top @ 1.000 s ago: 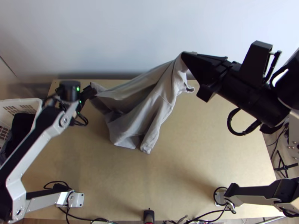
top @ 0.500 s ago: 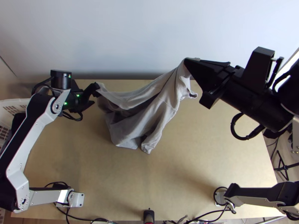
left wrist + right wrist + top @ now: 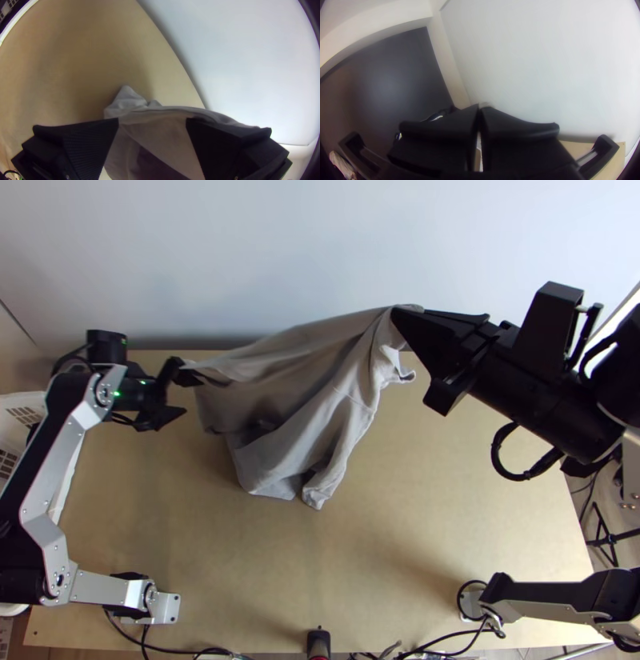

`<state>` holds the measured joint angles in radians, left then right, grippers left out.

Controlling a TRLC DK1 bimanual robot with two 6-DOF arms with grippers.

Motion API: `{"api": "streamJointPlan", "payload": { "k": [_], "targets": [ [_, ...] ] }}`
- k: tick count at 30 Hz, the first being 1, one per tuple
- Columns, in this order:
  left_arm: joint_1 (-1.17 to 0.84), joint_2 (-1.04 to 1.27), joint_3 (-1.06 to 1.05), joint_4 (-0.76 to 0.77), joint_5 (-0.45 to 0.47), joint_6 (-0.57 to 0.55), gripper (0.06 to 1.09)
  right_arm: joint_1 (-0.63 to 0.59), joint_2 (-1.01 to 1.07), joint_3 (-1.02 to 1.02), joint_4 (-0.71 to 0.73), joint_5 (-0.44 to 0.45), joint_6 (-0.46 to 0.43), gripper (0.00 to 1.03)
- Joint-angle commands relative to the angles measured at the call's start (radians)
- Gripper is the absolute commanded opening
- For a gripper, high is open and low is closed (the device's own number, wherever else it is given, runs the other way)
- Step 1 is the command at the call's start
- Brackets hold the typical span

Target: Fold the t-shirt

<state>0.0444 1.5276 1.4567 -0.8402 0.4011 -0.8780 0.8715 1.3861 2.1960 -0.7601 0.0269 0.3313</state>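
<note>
While the right end effector (image 3: 395,318) clenches a raised part of the grey t-shirt (image 3: 340,412) above and to the right of the centre of the top view, the cloth drapes in loose, uneven folds down and leftward over the light wooden counter (image 3: 448,500). The left end effector (image 3: 186,394), at the upper left of the frame, is released, its two fingers spread wide; the shirt's left end seems to touch one finger, though the contact is hard to make out.
</note>
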Motion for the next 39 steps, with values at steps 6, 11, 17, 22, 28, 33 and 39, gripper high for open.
{"api": "streamJointPlan", "payload": {
  "k": [6,11,17,22,28,33,39],
  "targets": [
    [0.229,0.069,0.119,0.010,0.050,-0.115,1.04,0.001,-0.001,0.004,0.007,0.007,-0.011,0.03],
    [0.245,0.026,0.137,0.010,0.053,0.001,1.04,0.007,-0.001,0.004,0.007,0.010,-0.017,0.03],
    [0.101,-0.110,0.050,-0.005,0.035,0.278,1.04,0.009,-0.001,-0.002,0.007,0.019,-0.026,0.03],
    [-0.097,-0.247,-0.105,-0.026,-0.059,0.544,1.04,0.007,-0.001,-0.005,0.007,0.027,-0.031,0.03],
    [-0.236,-0.492,-0.263,-0.082,-0.067,0.792,1.04,0.004,-0.001,-0.012,0.008,0.047,-0.038,0.03],
    [-0.365,-0.708,-0.377,-0.105,-0.108,0.913,1.04,0.003,0.002,-0.021,0.018,0.054,-0.037,0.03],
    [-0.594,-0.860,-0.469,-0.195,-0.220,0.991,1.04,-0.002,0.018,-0.021,0.027,0.056,-0.032,0.03]
  ]
}}
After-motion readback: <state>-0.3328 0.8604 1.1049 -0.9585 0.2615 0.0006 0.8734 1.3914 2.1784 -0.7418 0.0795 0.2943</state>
